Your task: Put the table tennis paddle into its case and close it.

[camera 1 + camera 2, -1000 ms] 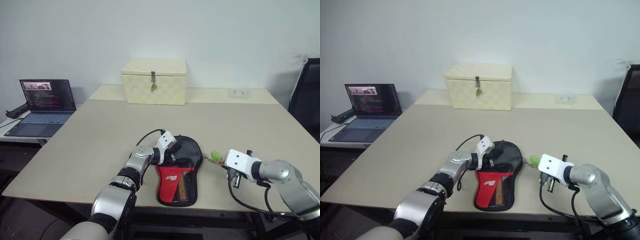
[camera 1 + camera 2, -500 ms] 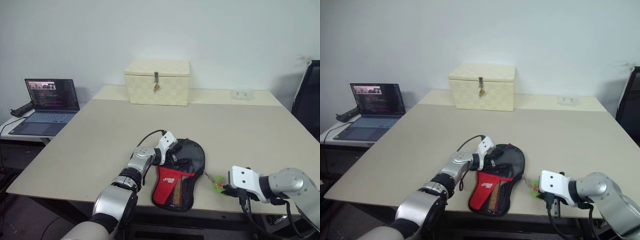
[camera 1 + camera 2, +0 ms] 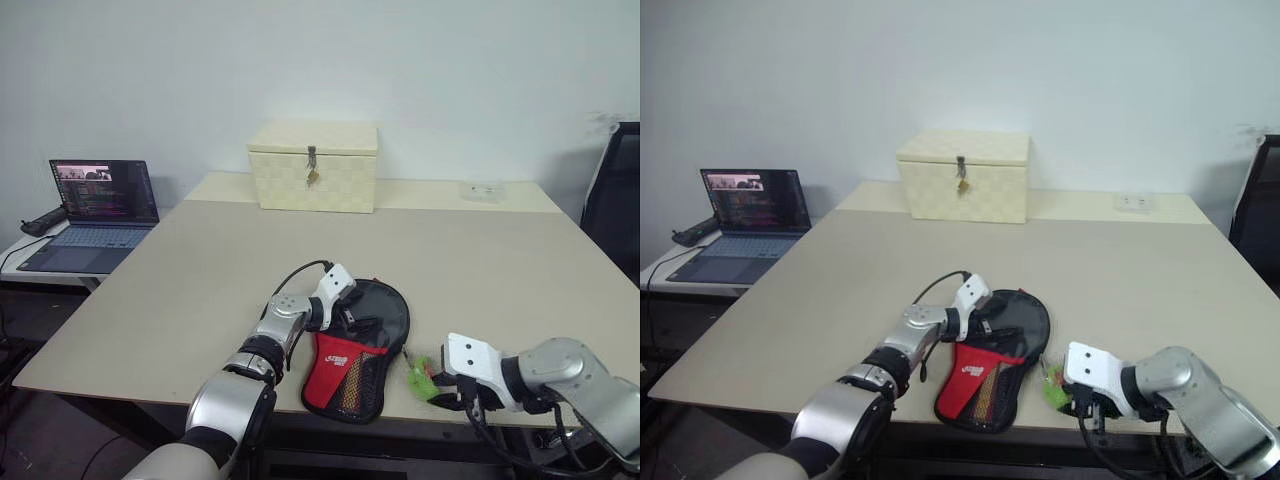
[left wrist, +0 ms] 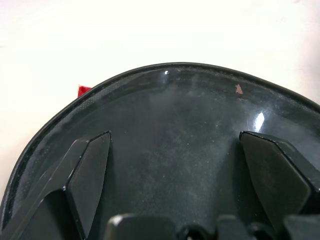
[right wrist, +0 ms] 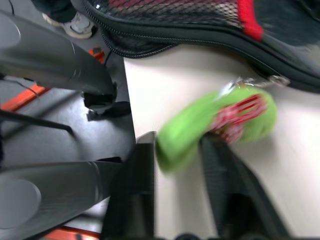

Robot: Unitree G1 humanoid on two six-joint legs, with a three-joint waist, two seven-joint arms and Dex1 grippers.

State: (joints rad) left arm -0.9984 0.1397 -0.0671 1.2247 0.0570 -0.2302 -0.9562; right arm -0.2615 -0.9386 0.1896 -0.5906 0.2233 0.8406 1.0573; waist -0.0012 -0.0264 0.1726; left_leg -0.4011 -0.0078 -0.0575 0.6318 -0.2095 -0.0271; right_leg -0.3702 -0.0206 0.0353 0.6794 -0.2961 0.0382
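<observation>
1. Eye views: the case (image 3: 358, 352) lies at the table's (image 3: 200, 280) near edge, its red end just over the lip. The left gripper (image 3: 345, 300) covers part of its round end. Open tabletop beyond, up to the cream box (image 3: 313, 166).
2. Left wrist view: fingers (image 4: 90, 175) spread wide over the paddle (image 4: 175, 150), zipped inside the case; only its dark face shows.
3. Right wrist view: the right gripper (image 5: 175, 165) has its jaws apart, a blurred green tag (image 5: 215, 125) between them, beside the table edge.

place: office | signs: laptop (image 3: 95, 205), beige table (image 3: 220, 270), black chair (image 3: 612, 190)
</observation>
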